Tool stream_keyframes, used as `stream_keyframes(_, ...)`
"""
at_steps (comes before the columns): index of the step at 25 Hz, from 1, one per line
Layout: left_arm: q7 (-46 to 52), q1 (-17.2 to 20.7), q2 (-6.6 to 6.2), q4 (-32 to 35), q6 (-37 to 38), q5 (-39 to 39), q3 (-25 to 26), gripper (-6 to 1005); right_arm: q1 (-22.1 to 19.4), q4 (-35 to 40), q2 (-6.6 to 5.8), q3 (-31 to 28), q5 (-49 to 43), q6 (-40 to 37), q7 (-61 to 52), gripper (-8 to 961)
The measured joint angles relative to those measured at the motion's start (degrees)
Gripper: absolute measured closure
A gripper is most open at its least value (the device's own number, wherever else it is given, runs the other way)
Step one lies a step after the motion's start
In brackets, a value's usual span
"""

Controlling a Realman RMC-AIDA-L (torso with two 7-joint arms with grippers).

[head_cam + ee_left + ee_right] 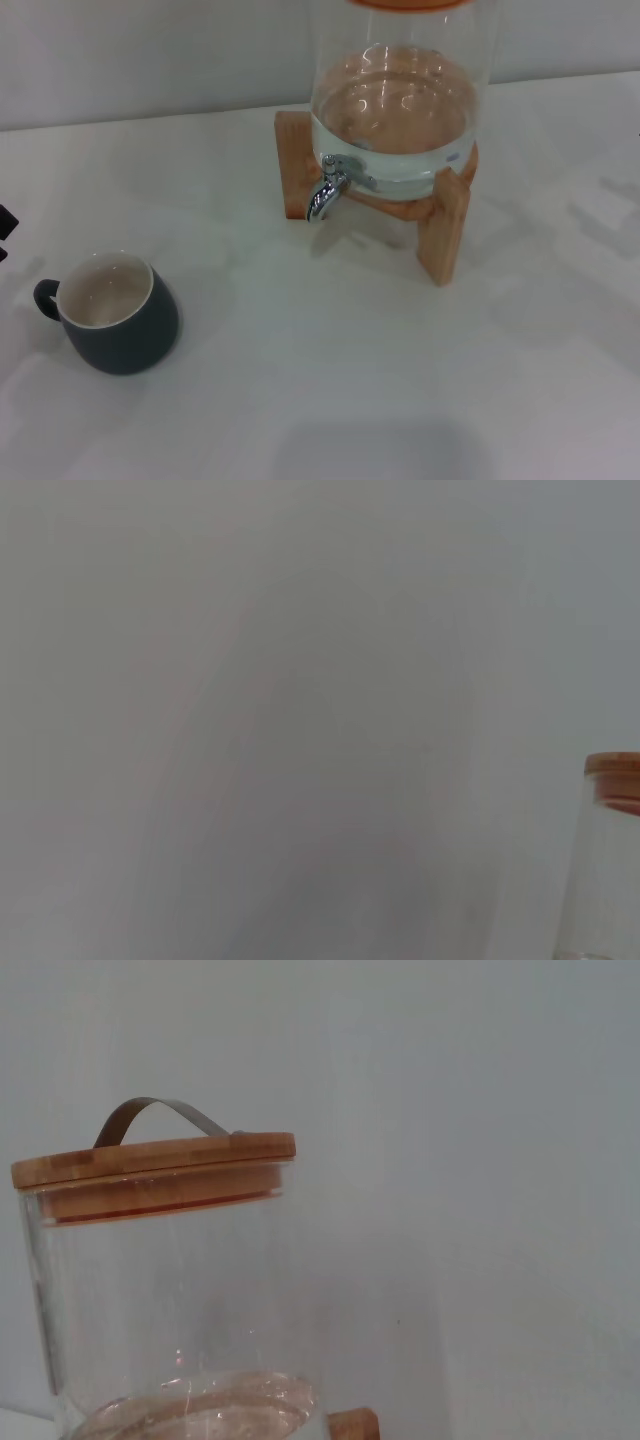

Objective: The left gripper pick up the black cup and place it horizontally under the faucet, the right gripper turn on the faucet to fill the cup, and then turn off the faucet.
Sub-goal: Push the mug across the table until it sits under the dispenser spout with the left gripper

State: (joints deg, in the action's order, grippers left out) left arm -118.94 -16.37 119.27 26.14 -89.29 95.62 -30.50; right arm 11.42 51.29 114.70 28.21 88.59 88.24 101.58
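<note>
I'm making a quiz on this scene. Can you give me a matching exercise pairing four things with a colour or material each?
Things:
1. black cup
2. faucet
3. dispenser stand
4. dispenser jar

Descriptions:
A. shiny chrome
B. clear glass, partly filled with water
C. dark outside, cream inside
D. light wood

Pairs: 1-C, 2-A, 3-D, 4-B
</note>
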Motion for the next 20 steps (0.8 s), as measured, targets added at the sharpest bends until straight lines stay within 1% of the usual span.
stream_keyframes(5, -1.5, 0.5, 0.11, -0.2, 0.0, 0.0, 0.0, 121, 0.0, 0.2, 0.0, 0.0, 0.0, 0.0, 0.0, 231)
stream_keyframes(10, -3.3, 3.5, 0.17, -1.6, 0.0, 2.3, 0.0, 122, 0.0, 0.3, -0.06, 0.0, 0.0, -0.3, 0.0, 231)
stream_keyframes(15, -8.6, 6.6, 0.33, -4.1, -1.9, 4.8, 0.0, 122, 0.4, 0.1, -0.23, 0.0, -0.1, -0.4, 0.1, 231)
stream_keyframes(20, -13.9, 8.1, 0.18, -8.1, -3.1, 7.4, 0.0, 122, 0.5, 0.1, -0.24, 0.0, -0.2, -0.4, 0.1, 231)
